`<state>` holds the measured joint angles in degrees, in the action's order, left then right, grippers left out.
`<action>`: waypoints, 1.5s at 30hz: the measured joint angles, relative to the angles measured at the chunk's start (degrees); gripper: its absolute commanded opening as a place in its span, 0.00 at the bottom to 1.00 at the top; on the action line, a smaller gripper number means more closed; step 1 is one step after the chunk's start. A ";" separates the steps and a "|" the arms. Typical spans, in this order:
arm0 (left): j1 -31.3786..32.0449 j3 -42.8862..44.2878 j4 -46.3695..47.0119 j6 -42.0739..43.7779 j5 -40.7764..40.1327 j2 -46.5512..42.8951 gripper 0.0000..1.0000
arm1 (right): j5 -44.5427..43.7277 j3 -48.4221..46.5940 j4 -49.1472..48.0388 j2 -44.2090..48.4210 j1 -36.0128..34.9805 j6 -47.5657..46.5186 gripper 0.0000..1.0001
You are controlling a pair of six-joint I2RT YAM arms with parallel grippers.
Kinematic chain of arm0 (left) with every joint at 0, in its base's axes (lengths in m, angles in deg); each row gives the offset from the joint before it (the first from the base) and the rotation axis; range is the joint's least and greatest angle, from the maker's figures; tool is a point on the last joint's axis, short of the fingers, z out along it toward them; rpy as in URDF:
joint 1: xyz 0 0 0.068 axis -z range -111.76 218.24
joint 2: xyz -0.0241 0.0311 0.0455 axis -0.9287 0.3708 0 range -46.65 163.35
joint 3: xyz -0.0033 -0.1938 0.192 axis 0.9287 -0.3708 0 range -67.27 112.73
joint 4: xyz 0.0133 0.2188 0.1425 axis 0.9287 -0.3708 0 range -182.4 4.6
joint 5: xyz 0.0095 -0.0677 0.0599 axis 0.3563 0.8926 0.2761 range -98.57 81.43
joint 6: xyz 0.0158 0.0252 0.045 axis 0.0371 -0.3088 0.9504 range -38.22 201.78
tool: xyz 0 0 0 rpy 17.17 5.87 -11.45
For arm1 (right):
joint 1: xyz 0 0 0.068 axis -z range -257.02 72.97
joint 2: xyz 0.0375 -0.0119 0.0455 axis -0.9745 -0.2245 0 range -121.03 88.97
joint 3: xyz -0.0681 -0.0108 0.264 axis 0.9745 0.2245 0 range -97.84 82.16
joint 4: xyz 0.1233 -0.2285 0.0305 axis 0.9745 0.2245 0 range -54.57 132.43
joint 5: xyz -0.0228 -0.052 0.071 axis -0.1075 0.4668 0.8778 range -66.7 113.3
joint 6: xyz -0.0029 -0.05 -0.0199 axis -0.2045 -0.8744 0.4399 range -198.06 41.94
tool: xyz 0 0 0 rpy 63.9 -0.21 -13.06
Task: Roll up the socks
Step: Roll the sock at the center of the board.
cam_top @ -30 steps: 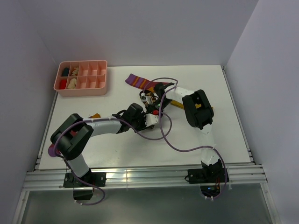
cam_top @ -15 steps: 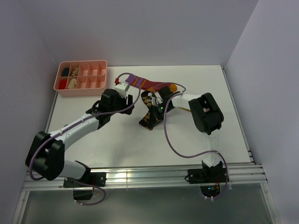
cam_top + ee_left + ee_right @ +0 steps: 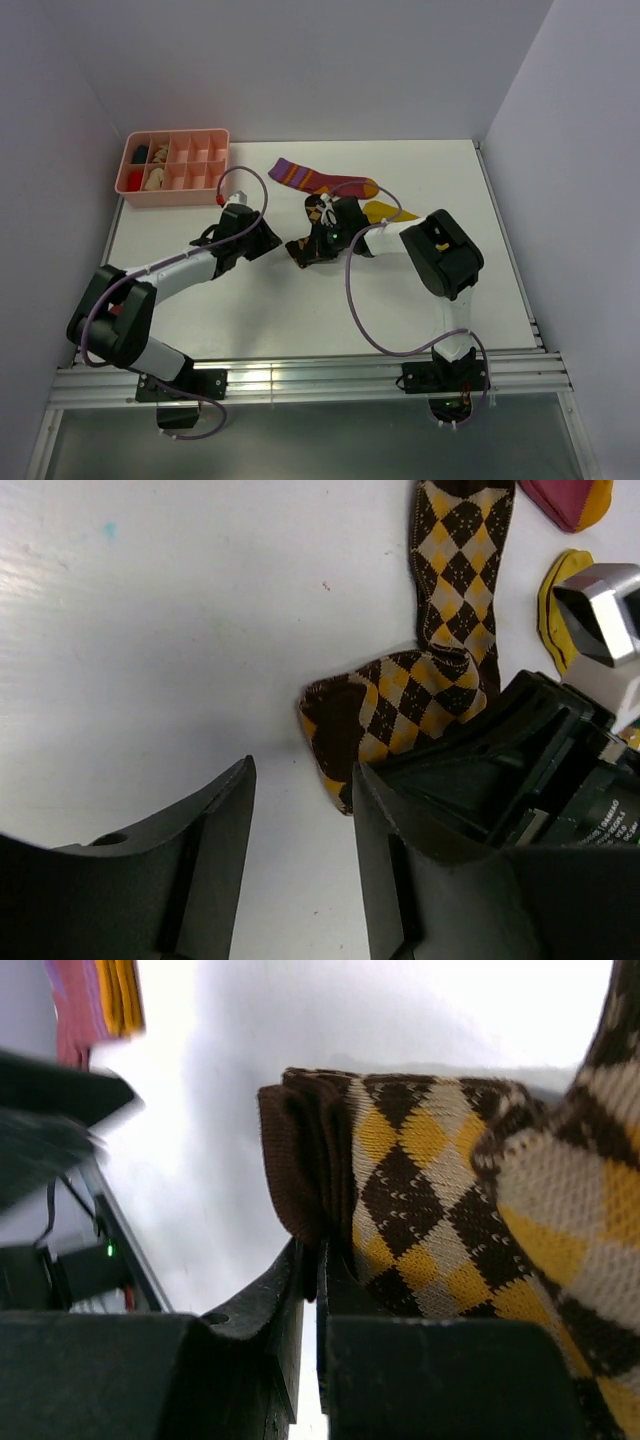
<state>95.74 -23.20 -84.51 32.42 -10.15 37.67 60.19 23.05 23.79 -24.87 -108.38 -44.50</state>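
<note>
The brown-and-tan diamond-check sock (image 3: pixel 322 212) lies mid-table, its lower end folded over. My right gripper (image 3: pixel 300 252) is shut on that folded end; in the right wrist view the jaws (image 3: pixel 315 1260) pinch the sock's dark brown edge (image 3: pixel 300 1160). My left gripper (image 3: pixel 272 243) is open and empty, just left of the fold, and its view shows the folded sock (image 3: pixel 400 705) beyond the fingers (image 3: pixel 215 850). One maroon sock (image 3: pixel 320 180) lies flat behind, the mustard-yellow sock (image 3: pixel 385 212) to its right. A second maroon sock is partly hidden by my left arm.
A pink compartment tray (image 3: pixel 176 195) with small items stands at the back left. Purple cables loop over both arms. The right gripper's body (image 3: pixel 520 770) fills the right side of the left wrist view. White walls close the table's back and sides.
My left gripper has swung from beside the maroon sock's cuff down towards the diamond sock's folded end. My right gripper has drawn the sock's end a little to the left.
</note>
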 measured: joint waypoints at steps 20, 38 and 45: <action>-0.02 0.48 10.49 -4.96 2.43 13.25 0.45 | -2.69 -0.13 -9.14 -2.73 -1.81 4.13 0.00; -0.57 4.44 11.41 -4.81 3.43 17.97 0.00 | -5.14 0.83 -9.22 -0.92 -2.23 0.79 0.30; -0.26 11.89 -0.57 -2.73 2.21 18.75 0.00 | -22.01 5.33 -2.40 11.69 -6.64 -9.88 0.45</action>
<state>95.48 -11.31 -85.08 29.69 -7.94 56.42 38.18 28.38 21.38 -13.18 -115.02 -54.38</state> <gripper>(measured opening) 0.037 0.434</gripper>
